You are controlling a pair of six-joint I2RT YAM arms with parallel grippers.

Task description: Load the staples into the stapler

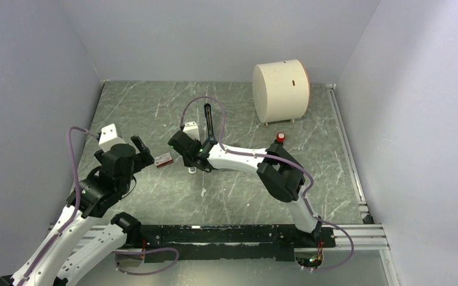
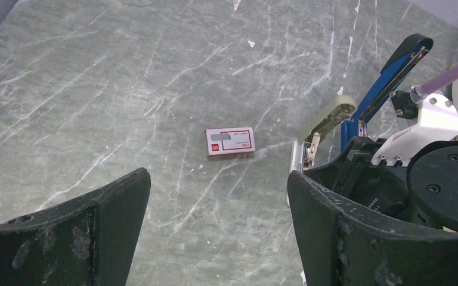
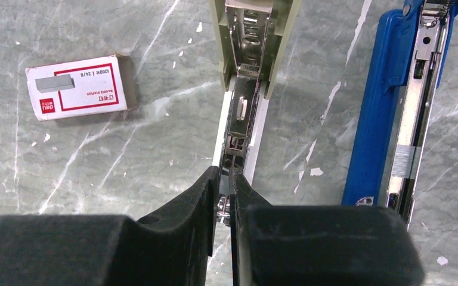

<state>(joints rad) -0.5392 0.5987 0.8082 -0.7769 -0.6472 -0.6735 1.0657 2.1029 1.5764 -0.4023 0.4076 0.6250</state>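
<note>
R claw [image 3: 227, 174] shut over pale stapler [image 3: 281, 42], grip unseen from overhead

The top camera looks down from high behind the arm bases over the whole grey marbled counter [image 1: 155, 113]. The left wrist view looks low and forward between its black fingers [image 2: 95, 232]. The right wrist view faces almost straight down, very close over a pale green stapler [image 3: 253, 36]. All three share the small white-and-red cardboard box [image 1: 164, 159], at 10 o'clock in the right wrist view.

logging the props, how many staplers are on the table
2. A pale green stapler lies open, its near end under the right gripper; a blue stapler lies open alongside it, away from the staple box. None seems hidden.
</note>
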